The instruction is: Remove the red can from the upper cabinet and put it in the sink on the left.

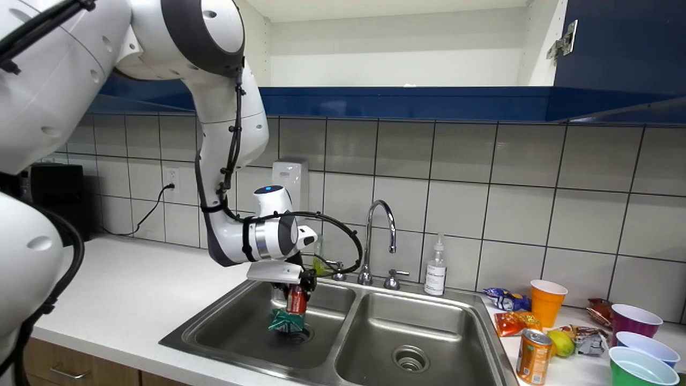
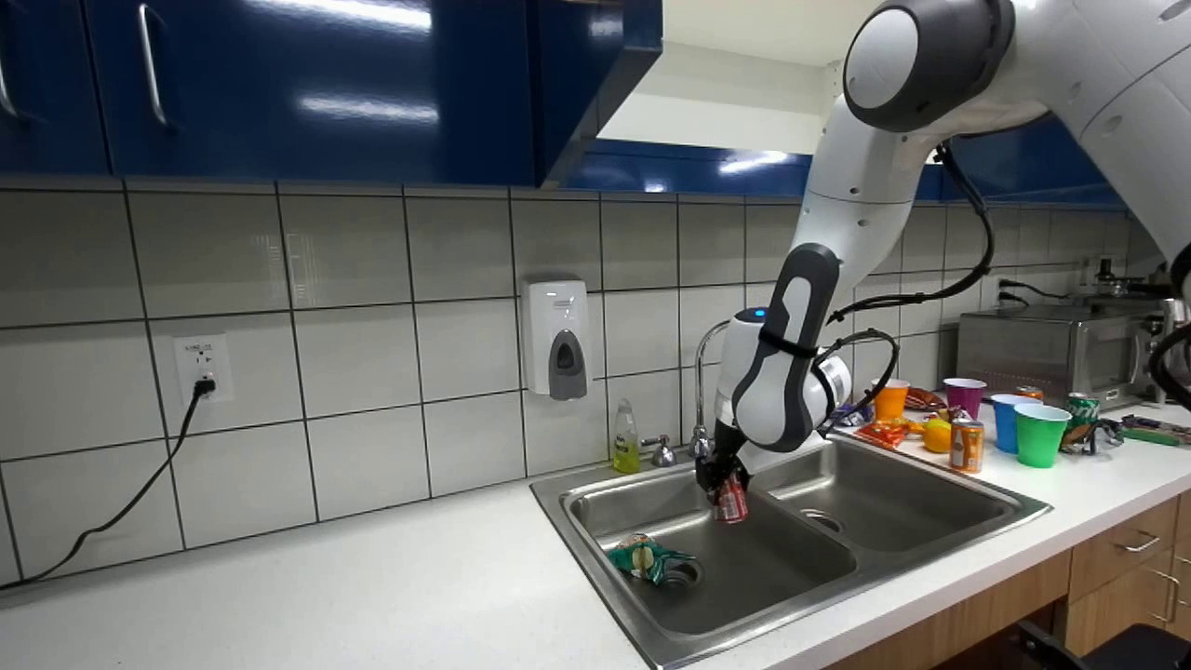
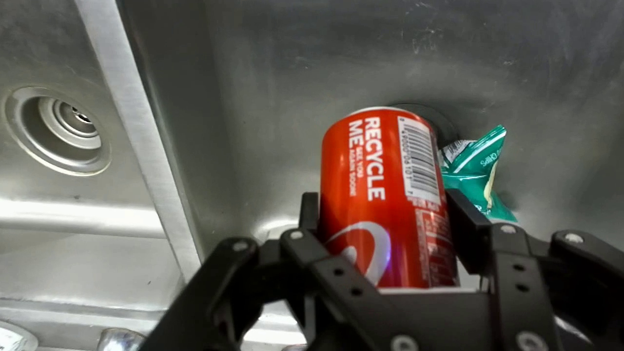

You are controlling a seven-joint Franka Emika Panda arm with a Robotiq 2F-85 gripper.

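The red can (image 3: pixel 375 195) is between both fingers of my gripper (image 3: pixel 382 209) in the wrist view, and the gripper is shut on it. In both exterior views the gripper (image 1: pixel 296 283) points down and holds the can (image 1: pixel 297 300) over the left basin of the sink (image 1: pixel 241 332). In an exterior view the can (image 2: pixel 731 502) hangs slightly tilted above the basin floor. The upper part of the can is hidden by the gripper. The upper cabinet (image 1: pixel 407 103) stands open above the sink, with its white inside showing.
A green chip bag (image 2: pixel 649 561) lies in the left basin by the drain. The faucet (image 1: pixel 370 241) stands behind the sink, with a soap bottle (image 1: pixel 435 271) beside it. Cups, wrappers and an orange can (image 1: pixel 534 356) crowd the counter to the right. A cabinet door (image 2: pixel 595 84) hangs open.
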